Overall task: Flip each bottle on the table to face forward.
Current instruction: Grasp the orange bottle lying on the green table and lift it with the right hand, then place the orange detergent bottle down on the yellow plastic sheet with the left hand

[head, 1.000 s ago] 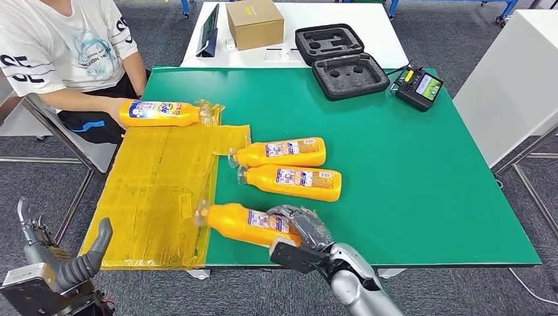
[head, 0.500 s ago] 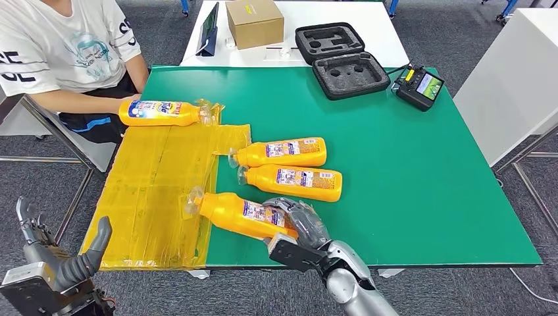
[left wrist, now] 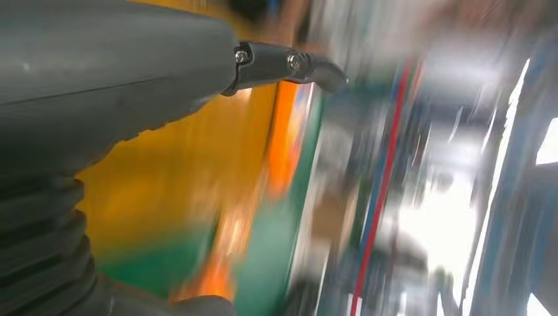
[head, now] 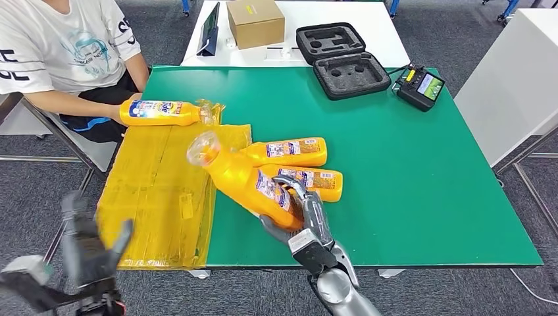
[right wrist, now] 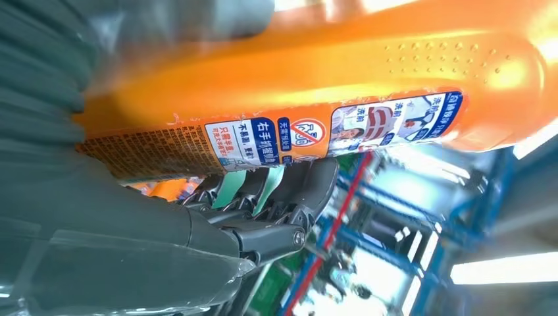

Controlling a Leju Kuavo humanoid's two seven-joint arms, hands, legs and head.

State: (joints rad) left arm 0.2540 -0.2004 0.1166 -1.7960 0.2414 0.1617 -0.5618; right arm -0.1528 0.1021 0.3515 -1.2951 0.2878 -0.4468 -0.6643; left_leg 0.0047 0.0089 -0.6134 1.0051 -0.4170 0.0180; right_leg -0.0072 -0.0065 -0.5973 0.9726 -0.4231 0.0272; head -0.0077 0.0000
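My right hand (head: 304,212) grips an orange bottle (head: 247,182) by its lower body and holds it tilted above the green table (head: 408,171), clear cap pointing up and away. The right wrist view shows the same bottle (right wrist: 309,99) close up, its back label facing the camera and my fingers (right wrist: 276,191) wrapped under it. Two more orange bottles (head: 286,152) (head: 316,179) lie side by side on the table behind it, back labels up. Another orange bottle (head: 161,112) lies at the far edge of the yellow sheet (head: 151,191), front label up. My left hand (head: 89,253), blurred, is raised beside the table's near left corner with fingers spread.
A person (head: 66,52) sits at the table's far left, a hand by the far bottle. A black foam case (head: 339,59) and a controller (head: 420,87) lie at the back right. A cardboard box (head: 255,23) stands on the white table beyond.
My right hand has lifted the nearest bottle off the table and tilted it up, cap rising toward the far left. My left hand has turned and blurs.
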